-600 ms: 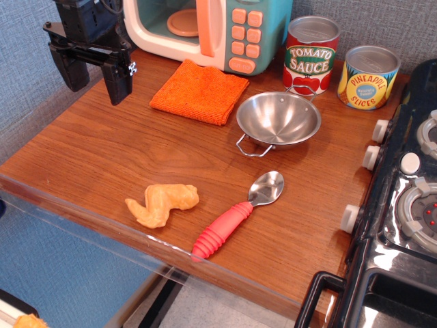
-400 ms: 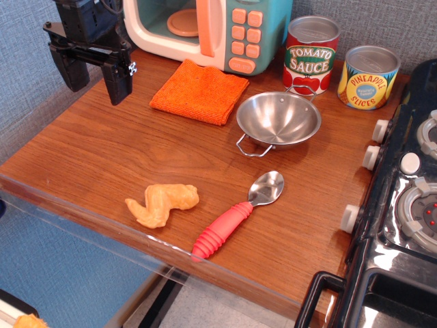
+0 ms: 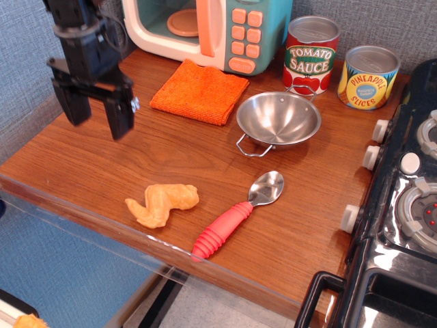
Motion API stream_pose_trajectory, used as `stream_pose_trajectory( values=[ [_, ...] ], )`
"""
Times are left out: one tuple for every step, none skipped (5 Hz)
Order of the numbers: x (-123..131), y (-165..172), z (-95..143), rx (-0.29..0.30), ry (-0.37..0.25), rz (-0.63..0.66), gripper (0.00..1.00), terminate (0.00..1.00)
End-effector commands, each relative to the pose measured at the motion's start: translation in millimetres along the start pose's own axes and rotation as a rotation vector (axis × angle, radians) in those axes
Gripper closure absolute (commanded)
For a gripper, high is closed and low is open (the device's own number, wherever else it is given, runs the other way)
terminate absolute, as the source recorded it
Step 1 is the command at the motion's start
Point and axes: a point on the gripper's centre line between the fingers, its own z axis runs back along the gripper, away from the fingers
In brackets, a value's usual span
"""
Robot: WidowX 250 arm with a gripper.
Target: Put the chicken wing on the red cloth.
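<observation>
The chicken wing (image 3: 162, 203) is a tan-orange lumpy toy lying on the wooden counter near its front edge. The red cloth (image 3: 199, 90) is an orange-red folded towel lying flat in front of the toy microwave. My gripper (image 3: 99, 124) is black, open and empty. It hangs over the left part of the counter, behind and left of the wing and left of the cloth. It touches neither.
A steel bowl (image 3: 278, 120) sits right of the cloth. A red-handled spoon (image 3: 237, 214) lies right of the wing. A toy microwave (image 3: 208, 31), a tomato sauce can (image 3: 311, 55) and a pineapple can (image 3: 369, 76) stand at the back. A toy stove (image 3: 406, 198) is at the right.
My gripper has moved down and forward toward the counter's front. It stays open. The wing and cloth have not moved.
</observation>
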Motion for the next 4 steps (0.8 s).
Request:
stream_pose_trajectory(
  values=[
    [-42.7, -31.2, -8.8, 0.029, -0.059, 0.012, 0.0, 0.0],
    [-47.9, -51.8, -23.0, 0.035, -0.056, 0.015, 0.0, 0.0],
    [-49.1, -67.1, -34.4, 0.041, -0.048, 0.012, 0.0, 0.0],
    [-45.6, -78.8, -40.2, 0.029, -0.056, 0.034, 0.0, 0.0]
  ],
)
